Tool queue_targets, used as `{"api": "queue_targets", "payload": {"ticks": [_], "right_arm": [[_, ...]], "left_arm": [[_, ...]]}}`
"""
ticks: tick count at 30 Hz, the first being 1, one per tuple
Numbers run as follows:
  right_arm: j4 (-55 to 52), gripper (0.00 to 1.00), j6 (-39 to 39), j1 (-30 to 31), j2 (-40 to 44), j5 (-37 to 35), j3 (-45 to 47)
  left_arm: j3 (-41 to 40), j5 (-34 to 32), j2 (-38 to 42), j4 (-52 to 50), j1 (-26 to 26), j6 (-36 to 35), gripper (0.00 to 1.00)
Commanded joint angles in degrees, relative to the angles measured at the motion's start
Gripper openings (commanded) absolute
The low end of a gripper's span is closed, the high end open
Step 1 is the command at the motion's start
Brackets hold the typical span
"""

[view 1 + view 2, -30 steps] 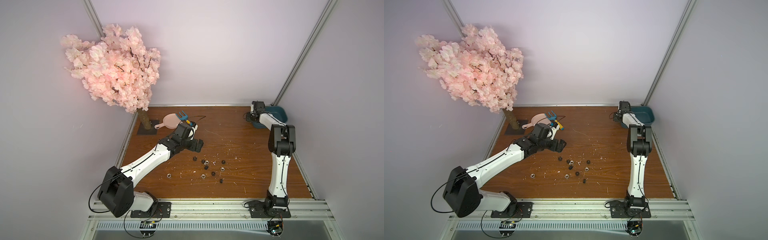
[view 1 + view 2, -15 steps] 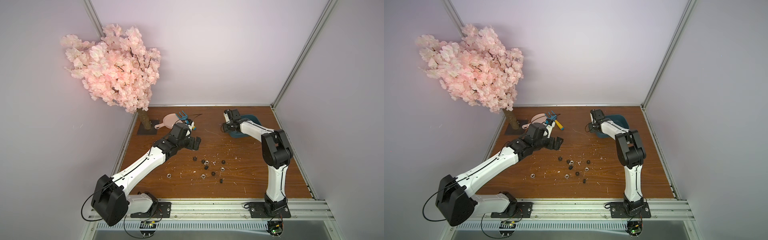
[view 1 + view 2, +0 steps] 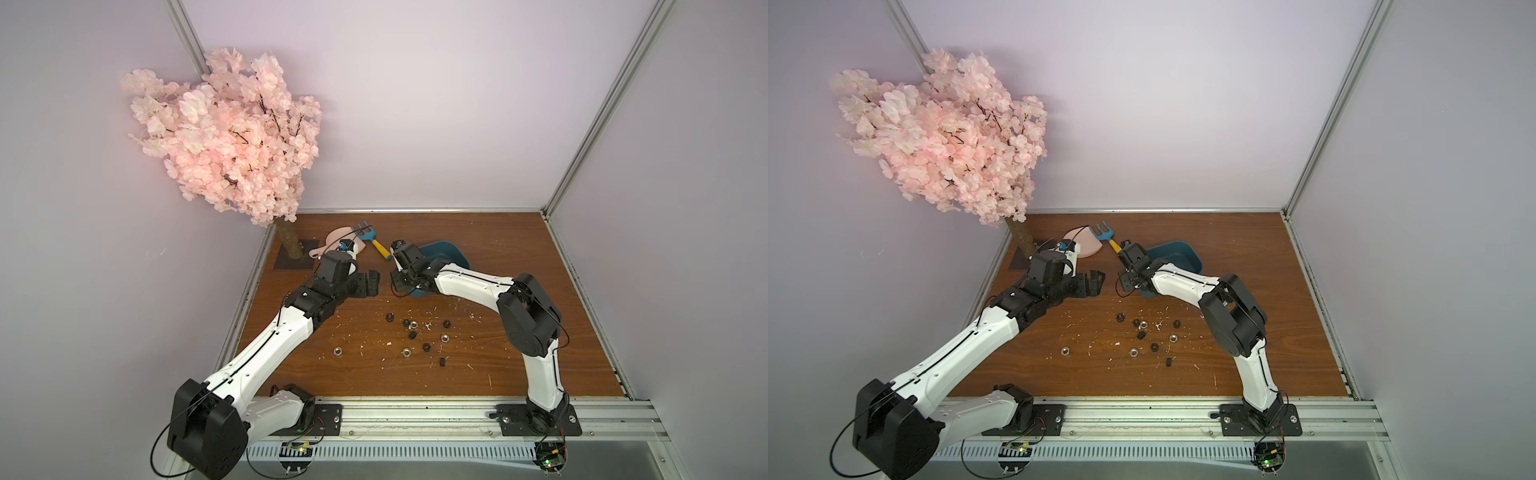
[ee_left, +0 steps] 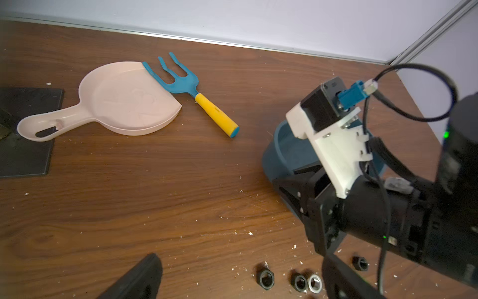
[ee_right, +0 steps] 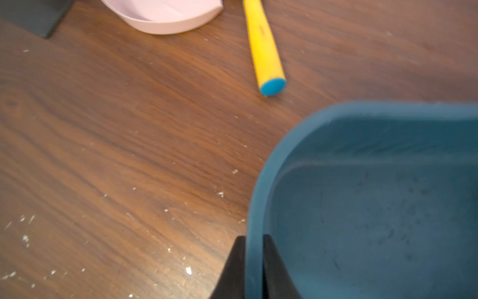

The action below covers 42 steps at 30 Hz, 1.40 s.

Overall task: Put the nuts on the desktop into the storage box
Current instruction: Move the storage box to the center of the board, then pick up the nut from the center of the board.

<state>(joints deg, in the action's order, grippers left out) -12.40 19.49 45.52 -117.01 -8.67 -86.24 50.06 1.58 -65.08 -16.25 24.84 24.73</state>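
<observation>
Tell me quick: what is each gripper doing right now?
Left gripper: open, holding nothing.
Right gripper: shut on the rim of the blue box.

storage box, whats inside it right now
Only bare blue floor shows inside the storage box; the nuts lie on the desktop. The right hand pinches its rim, one finger inside. The right arm hides part of it in both top views.
</observation>
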Motion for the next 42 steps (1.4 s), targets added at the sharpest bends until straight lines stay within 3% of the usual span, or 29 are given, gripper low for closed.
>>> {"api": "queue_targets", "payload": {"ticks": [1,8,14,21,31,37,42], "right_arm": [[1.80,0.24,2.47,-0.25,2.39,3.52,-0.50],[2.87,0.35,-0.37,-0.43,16.08,2.14,9.11],[2.33,0.42,-1.09,-0.27,31.06,2.65,23.10],[-2.79,0.49,-0.69,3.01,44.17,5.00,36.37],[-4.01,0.52,3.60,11.25,43.74,6.25,40.47],[-5.03,0.57,8.23,11.19,43.77,3.20,41.40],[-8.39,0.60,13.16,8.77,46.67,3.68,43.06]], "left_arm": [[-0.65,-0.11,1.25,1.48,-0.59,1.93,1.00],[-2.15,2.31,1.44,2.24,-0.15,2.78,1.00],[-2.79,0.52,0.94,3.83,6.73,2.50,1.00],[-8.95,1.28,2.31,3.28,7.24,5.02,1.00],[-13.13,7.98,2.15,3.69,7.30,6.72,1.00],[-13.89,20.90,0.52,7.38,7.72,2.03,1.00],[-13.94,20.64,-3.11,12.40,13.28,1.38,0.98]]}}
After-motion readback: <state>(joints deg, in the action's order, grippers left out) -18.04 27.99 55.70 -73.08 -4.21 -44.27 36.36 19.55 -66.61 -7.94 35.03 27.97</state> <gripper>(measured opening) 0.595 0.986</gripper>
